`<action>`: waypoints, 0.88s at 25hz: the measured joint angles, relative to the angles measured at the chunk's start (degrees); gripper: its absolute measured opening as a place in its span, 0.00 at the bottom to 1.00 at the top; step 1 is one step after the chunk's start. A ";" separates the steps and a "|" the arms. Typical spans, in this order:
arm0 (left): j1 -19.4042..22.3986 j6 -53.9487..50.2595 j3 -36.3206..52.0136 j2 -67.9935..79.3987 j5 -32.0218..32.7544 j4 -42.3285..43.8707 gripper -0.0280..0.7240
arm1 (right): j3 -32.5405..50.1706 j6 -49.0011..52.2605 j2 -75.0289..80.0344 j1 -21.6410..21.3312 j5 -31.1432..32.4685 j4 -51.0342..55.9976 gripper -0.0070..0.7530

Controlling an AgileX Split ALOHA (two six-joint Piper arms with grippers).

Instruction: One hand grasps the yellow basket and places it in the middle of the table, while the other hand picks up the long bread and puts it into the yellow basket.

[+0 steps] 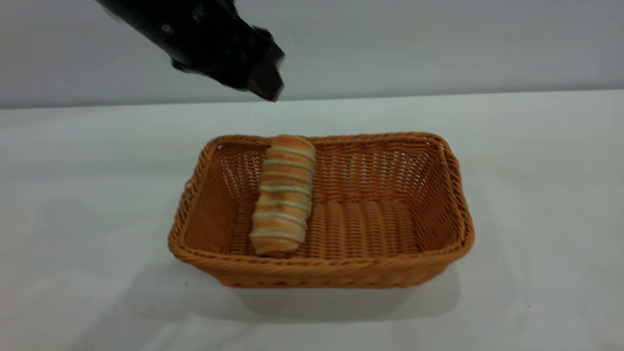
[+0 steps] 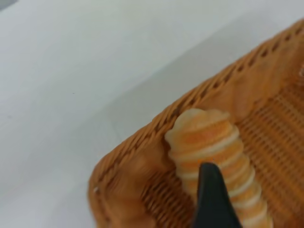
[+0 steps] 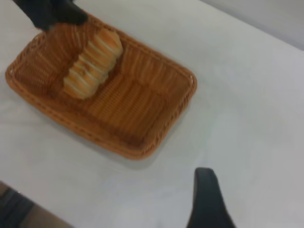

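The yellow basket stands in the middle of the table. The long bread lies inside it at its left end, its far end leaning on the far wall. My left gripper hangs above the basket's far left corner, clear of the bread and holding nothing. In the left wrist view one dark finger shows over the bread with nothing against it. My right gripper is out of the exterior view. Its one visible finger hovers over bare table, well away from the basket.
White tabletop surrounds the basket on all sides. A pale wall rises behind the table's far edge. The left arm's dark body reaches in from the upper left.
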 joint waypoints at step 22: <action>10.23 -0.28 5.98 -45.53 39.67 0.97 0.72 | 19.66 1.97 -29.25 0.00 8.41 -1.03 0.71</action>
